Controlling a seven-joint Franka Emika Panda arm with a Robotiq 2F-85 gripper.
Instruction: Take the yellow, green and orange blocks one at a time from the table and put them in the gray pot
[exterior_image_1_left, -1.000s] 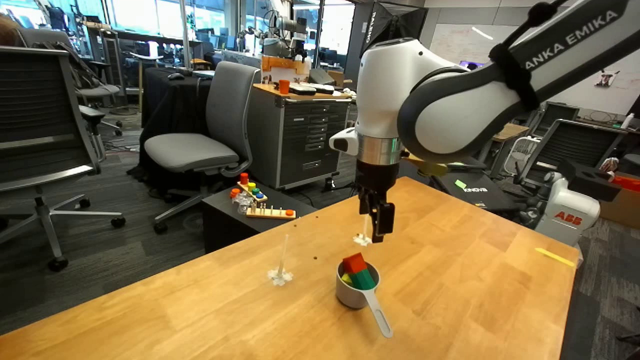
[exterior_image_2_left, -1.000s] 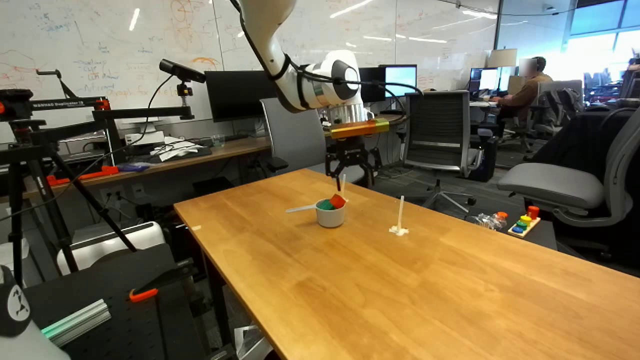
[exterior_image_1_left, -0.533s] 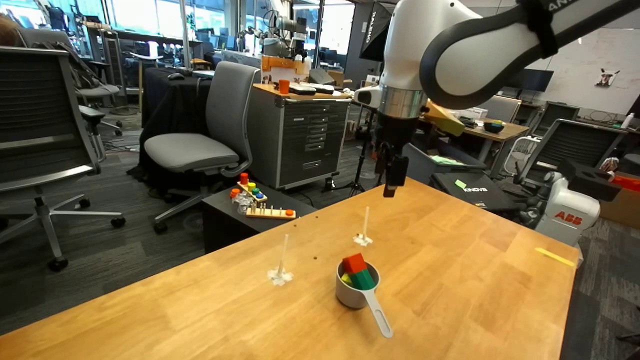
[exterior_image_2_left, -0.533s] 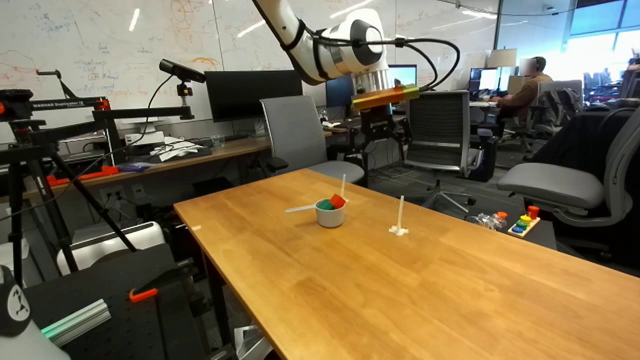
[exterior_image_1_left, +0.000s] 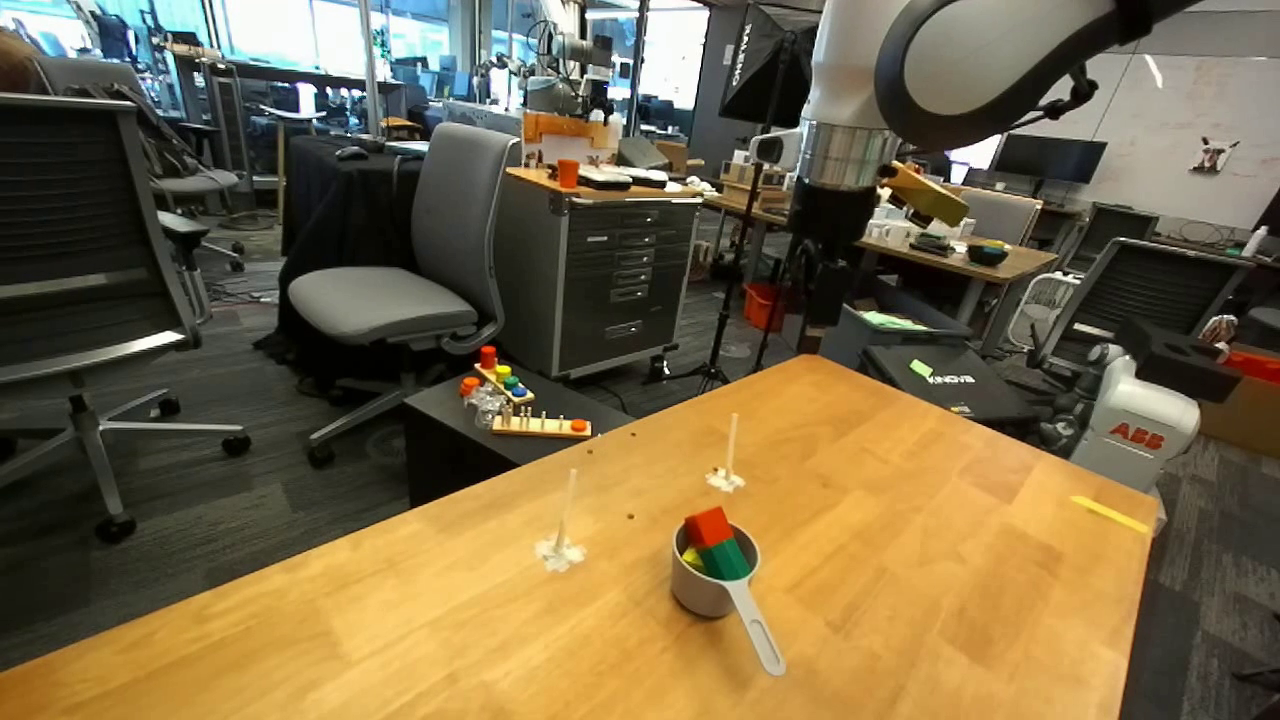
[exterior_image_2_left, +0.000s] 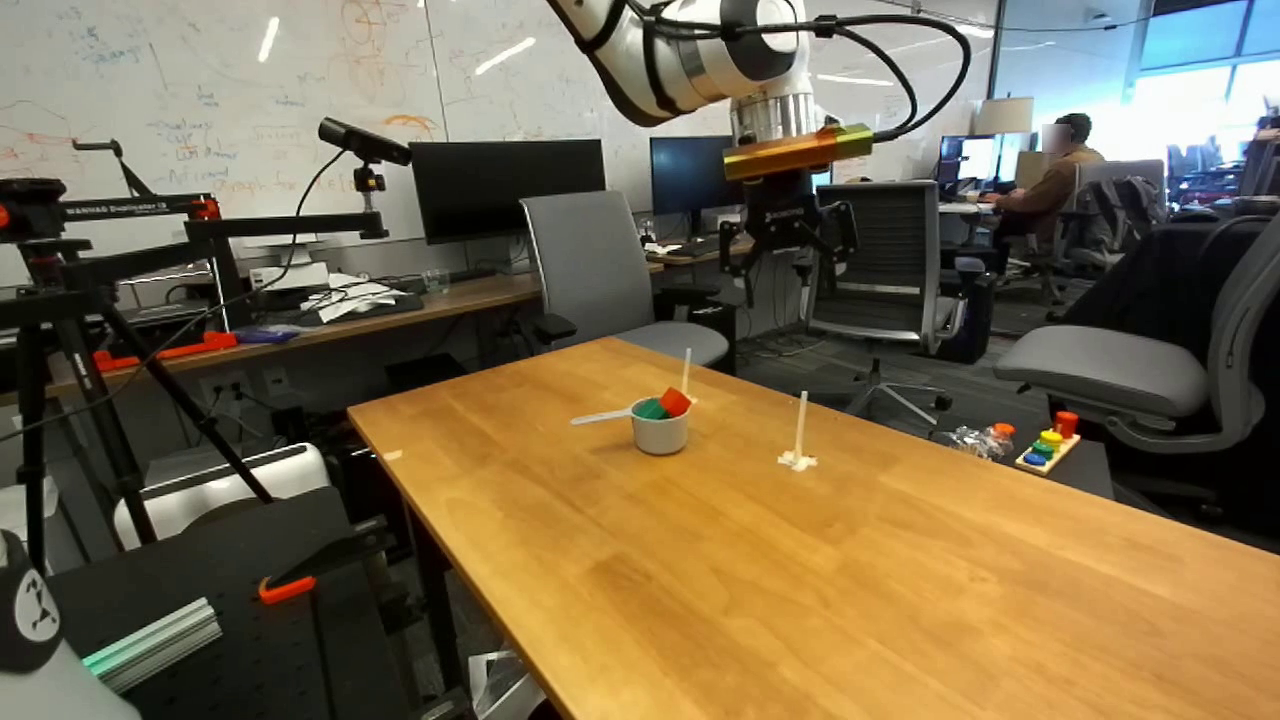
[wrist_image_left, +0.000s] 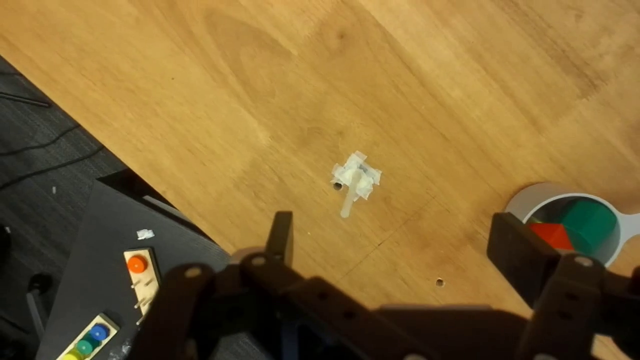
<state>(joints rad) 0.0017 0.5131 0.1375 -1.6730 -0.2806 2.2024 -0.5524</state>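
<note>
Wrist view: gripper (wrist_image_left: 394, 232) jaws wide apart, nothing held. Pot (exterior_image_1_left: 697, 598) upright on the table (exterior_image_1_left: 920, 520), lower centre of an exterior view; gripper high and right of it in that frame, well apart. Orange block (exterior_image_1_left: 708, 526) tilted, poking out above the pot; green block (exterior_image_1_left: 724, 560) beside it; yellow block (exterior_image_1_left: 692, 556) low, mostly hidden. All three inside.

Key relation: pot lies at the right edge of the wrist view, outside the jaw gap, handle (wrist_image_left: 631, 223) pointing right, out of frame.

Judgement: placing looks complete; next move needs clearance, no grasp.
</note>
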